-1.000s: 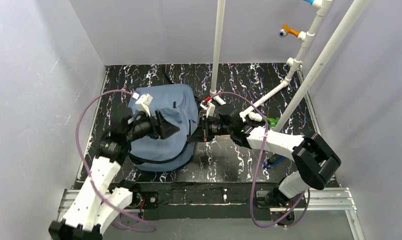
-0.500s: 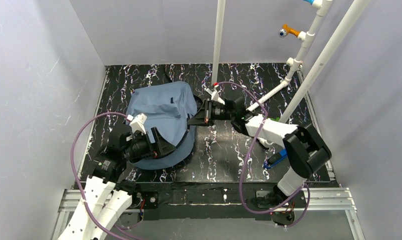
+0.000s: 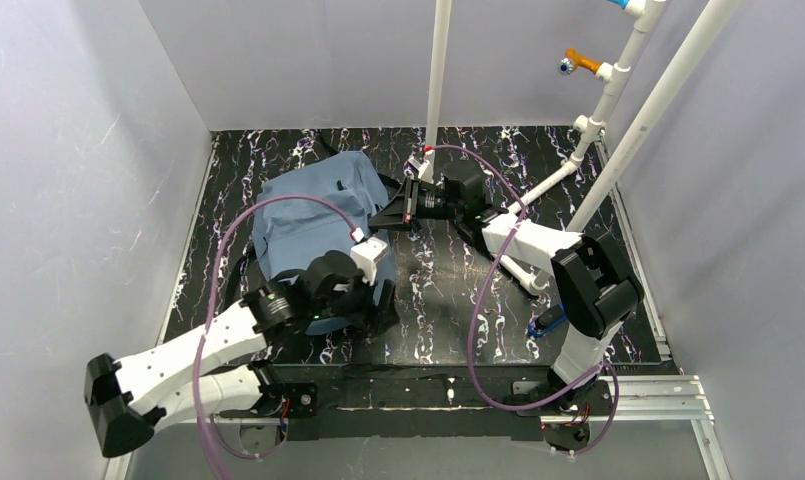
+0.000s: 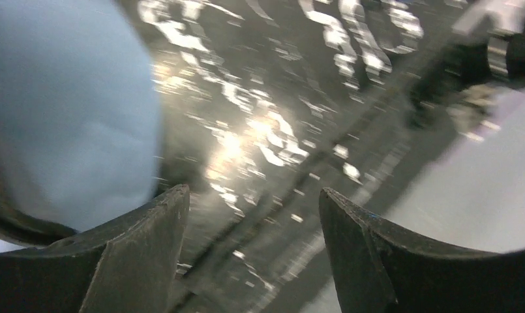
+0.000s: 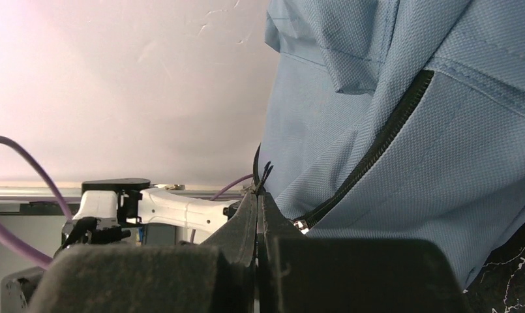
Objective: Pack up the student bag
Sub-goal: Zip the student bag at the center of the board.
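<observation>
On the black marbled table [image 3: 448,300], the student bag [image 3: 303,215] is seen left of centre, slumped, its slate-blue fabric rumpled. At its near right corner the left gripper [image 4: 253,195] is held low, its fingers [image 4: 142,254] spread wide over the table surface. The bag's blue side is seen just to their left in the wrist view. At the bag's far right edge the right gripper [image 5: 258,195] is pressed together, and a thin black strand [image 5: 265,173] is pinched at its tips, beside the bag's black zipper [image 5: 383,134].
</observation>
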### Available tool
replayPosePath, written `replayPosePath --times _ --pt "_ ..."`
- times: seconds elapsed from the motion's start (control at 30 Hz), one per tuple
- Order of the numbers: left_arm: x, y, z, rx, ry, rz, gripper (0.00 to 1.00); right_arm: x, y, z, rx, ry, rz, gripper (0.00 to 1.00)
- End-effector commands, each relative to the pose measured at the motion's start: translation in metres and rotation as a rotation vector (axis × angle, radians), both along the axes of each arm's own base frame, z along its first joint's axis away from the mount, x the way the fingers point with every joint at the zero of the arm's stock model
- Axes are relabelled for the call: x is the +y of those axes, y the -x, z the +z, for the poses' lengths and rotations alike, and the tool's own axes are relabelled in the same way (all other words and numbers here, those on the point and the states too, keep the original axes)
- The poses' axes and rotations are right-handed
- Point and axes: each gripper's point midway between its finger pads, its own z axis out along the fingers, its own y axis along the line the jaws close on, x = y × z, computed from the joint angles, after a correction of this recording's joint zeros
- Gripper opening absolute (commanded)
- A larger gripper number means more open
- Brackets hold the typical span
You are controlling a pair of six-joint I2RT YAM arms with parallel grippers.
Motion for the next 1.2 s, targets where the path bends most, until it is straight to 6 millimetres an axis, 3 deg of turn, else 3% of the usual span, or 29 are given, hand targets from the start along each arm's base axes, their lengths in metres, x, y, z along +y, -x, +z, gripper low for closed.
replayPosePath --times 0.0,0.1,0.27,0.37,0.47,0.5,0.6,0.77,0.83,0.9,1.03,1.1,1.17 --pt "0.051 -0.076 -0.014 -0.282 -0.332 0.32 0.68 -0.001 0.0 0.048 -0.122 -0.105 0.008 0.01" --pt "0.071 -0.096 -0.007 -0.372 -0.41 0.42 0.57 -0.005 0.001 0.049 -0.132 -0.089 0.003 0.01" --pt "0.095 -0.114 0.014 -0.429 -0.459 0.502 0.53 -0.012 0.0 0.049 -0.152 -0.073 -0.01 0.01" --pt "0.103 -0.119 0.029 -0.472 -0.456 0.504 0.59 -0.013 0.0 0.048 -0.154 -0.072 -0.009 0.01" --pt "0.118 -0.124 0.023 -0.399 -0.506 0.518 0.71 -0.014 0.002 0.051 -0.158 -0.077 -0.007 0.01" --pt "0.114 -0.124 0.017 -0.34 -0.463 0.486 0.72 -0.014 0.003 0.053 -0.162 -0.08 -0.006 0.01" --pt "0.073 -0.108 0.008 -0.159 -0.224 0.308 0.74 -0.015 0.003 0.056 -0.166 -0.083 -0.005 0.01" --pt "0.02 -0.066 0.006 0.061 0.012 0.085 0.78 -0.015 0.005 0.057 -0.171 -0.084 0.006 0.01" --pt "0.01 -0.049 0.007 0.129 0.074 0.019 0.72 -0.015 0.006 0.054 -0.167 -0.081 0.013 0.01" --pt "-0.001 -0.035 0.022 0.151 0.174 -0.051 0.65 -0.016 0.009 0.052 -0.169 -0.075 0.026 0.01" --pt "-0.004 -0.023 0.063 0.048 0.324 -0.096 0.65 -0.019 0.019 0.04 -0.197 -0.026 0.055 0.01" --pt "0.004 -0.035 0.076 -0.013 0.307 -0.011 0.7 -0.021 0.023 0.036 -0.221 -0.008 0.068 0.01" --pt "0.022 -0.064 0.08 -0.055 0.242 0.202 0.74 -0.022 0.029 0.034 -0.251 -0.004 0.089 0.01"
